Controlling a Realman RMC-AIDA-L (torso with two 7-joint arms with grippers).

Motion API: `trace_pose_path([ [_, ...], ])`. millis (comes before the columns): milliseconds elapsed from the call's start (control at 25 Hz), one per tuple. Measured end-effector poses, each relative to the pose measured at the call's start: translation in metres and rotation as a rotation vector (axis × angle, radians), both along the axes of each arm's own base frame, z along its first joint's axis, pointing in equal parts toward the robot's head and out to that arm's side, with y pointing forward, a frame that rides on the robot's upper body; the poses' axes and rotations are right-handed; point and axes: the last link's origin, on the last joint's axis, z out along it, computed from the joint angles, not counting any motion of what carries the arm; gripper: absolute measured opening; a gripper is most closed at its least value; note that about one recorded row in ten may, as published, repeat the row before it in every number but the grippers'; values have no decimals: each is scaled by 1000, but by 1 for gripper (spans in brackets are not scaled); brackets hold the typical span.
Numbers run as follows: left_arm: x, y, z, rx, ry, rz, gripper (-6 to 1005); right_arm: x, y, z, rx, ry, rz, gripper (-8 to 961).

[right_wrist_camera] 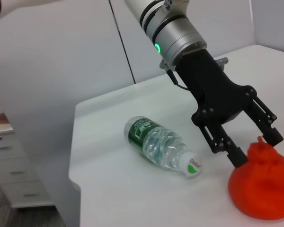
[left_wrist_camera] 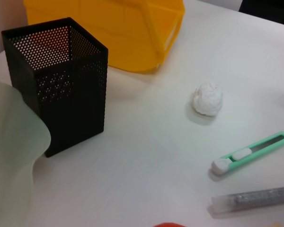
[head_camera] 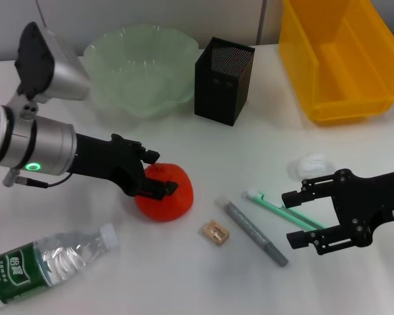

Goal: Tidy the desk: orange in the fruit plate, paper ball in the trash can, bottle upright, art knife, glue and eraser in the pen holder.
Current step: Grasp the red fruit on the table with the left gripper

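Note:
The orange lies on the white desk, also in the right wrist view. My left gripper is open, its fingers straddling the orange's top; it shows in the right wrist view too. My right gripper is open beside the green art knife, whose near end lies between its fingers. The grey glue stick and the eraser lie between the orange and the knife. The paper ball sits behind my right gripper. The bottle lies on its side at the front left.
The green fruit plate and black mesh pen holder stand at the back. A yellow bin is at the back right. The left wrist view shows the pen holder, paper ball, knife and glue.

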Motion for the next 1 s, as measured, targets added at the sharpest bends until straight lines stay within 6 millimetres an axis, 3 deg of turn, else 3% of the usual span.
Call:
trace_pose_path([
  [400, 3, 4, -11, 36, 28, -29, 754, 2, 1, -4, 21, -6, -18, 696],
  [560, 3, 3, -12, 35, 30, -31, 656, 3, 2, -4, 31, -8, -23, 695],
  [680, 1, 1, -13, 24, 42, -36, 460, 2, 3, -5, 31, -7, -20, 695],
  [1000, 1, 0, -11, 19, 39, -31, 313, -4, 7, -8, 30, -4, -3, 693],
])
